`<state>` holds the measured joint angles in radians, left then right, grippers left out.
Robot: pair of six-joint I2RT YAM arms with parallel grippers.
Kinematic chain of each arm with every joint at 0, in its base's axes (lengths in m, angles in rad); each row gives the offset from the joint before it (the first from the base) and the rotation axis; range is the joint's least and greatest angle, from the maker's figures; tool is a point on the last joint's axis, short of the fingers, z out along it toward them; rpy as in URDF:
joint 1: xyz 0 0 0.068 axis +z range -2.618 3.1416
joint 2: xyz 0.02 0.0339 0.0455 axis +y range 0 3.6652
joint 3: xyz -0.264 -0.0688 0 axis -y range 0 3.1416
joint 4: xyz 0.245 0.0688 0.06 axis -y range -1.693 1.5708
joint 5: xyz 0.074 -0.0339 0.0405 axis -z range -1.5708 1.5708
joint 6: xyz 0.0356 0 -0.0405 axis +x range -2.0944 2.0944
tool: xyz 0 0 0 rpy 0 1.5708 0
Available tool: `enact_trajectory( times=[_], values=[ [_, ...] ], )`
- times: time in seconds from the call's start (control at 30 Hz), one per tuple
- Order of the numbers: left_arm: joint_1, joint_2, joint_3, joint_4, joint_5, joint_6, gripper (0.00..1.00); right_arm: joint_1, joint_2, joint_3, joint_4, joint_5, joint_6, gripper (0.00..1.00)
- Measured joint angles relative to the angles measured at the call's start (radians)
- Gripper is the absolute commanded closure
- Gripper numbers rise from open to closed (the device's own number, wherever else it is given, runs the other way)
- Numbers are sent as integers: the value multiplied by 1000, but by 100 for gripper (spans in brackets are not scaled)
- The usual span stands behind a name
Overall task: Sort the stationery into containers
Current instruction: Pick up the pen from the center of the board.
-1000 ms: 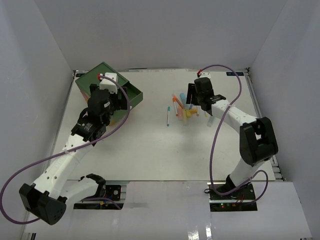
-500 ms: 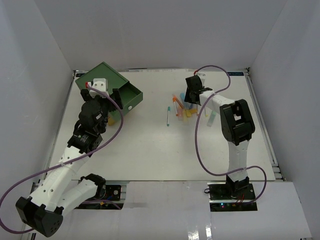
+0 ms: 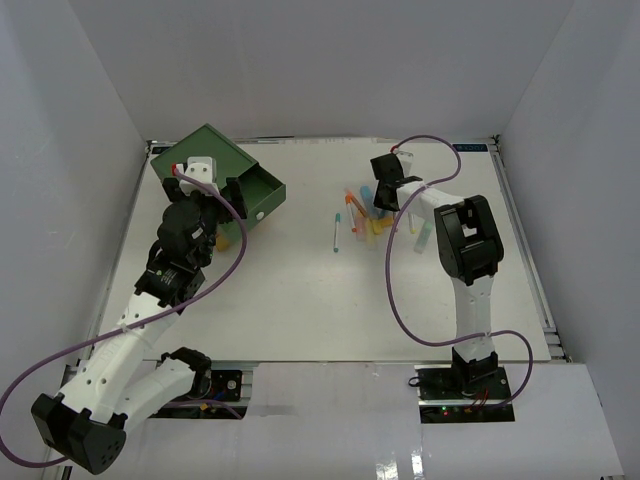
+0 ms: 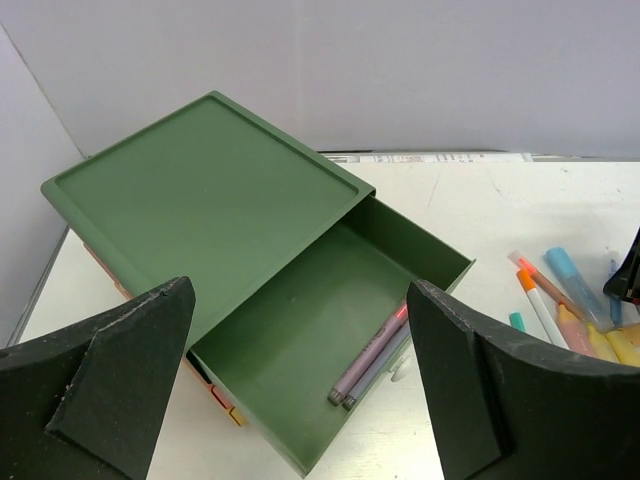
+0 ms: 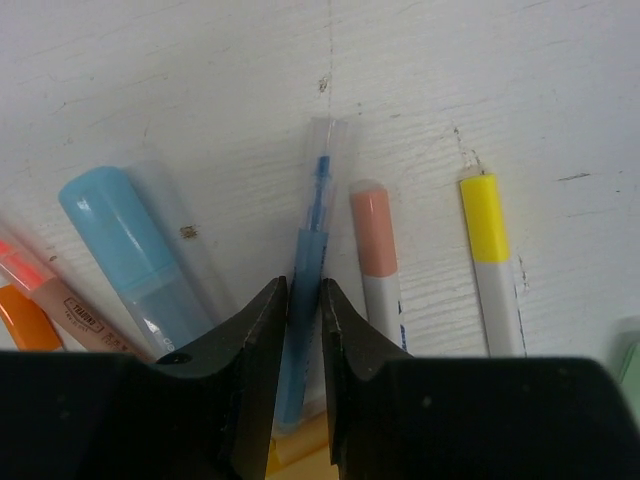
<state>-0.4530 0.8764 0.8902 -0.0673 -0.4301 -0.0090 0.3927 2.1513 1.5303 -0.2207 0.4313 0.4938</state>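
Your right gripper (image 5: pixel 303 295) has its 2 fingers pressed against the sides of a slim blue pen (image 5: pixel 318 200), pinching it where it lies on the white table (image 5: pixel 200 60). Just left of it you see a fat light-blue marker (image 5: pixel 130 240). Just right of it lies a pink-capped pen (image 5: pixel 378 240), then a yellow-capped pen (image 5: pixel 487 225). Your left gripper (image 4: pixel 300 295) is spread wide and holds nothing. It hangs above the green drawer (image 4: pixel 290 340) pulled out of the chest (image 4: pixel 200 200), where 2 pens (image 4: pixel 365 360) lie.

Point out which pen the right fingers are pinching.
The thin blue pen with the clear cap, squeezed between the fingers, flanked by the fat pale-blue marker and the pink-capped pen.
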Motion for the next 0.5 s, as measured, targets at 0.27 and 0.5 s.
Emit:
enact_trajectory(
  times=[0.27, 0.5],
  values=[
    [0, 8, 0, 0, 10, -4, 2, -6, 0, 14, -14, 1, 10, 85],
    [0, 9, 0, -1, 31, -21, 2, -7, -16, 40, -8, -9, 1, 91]
  ],
)
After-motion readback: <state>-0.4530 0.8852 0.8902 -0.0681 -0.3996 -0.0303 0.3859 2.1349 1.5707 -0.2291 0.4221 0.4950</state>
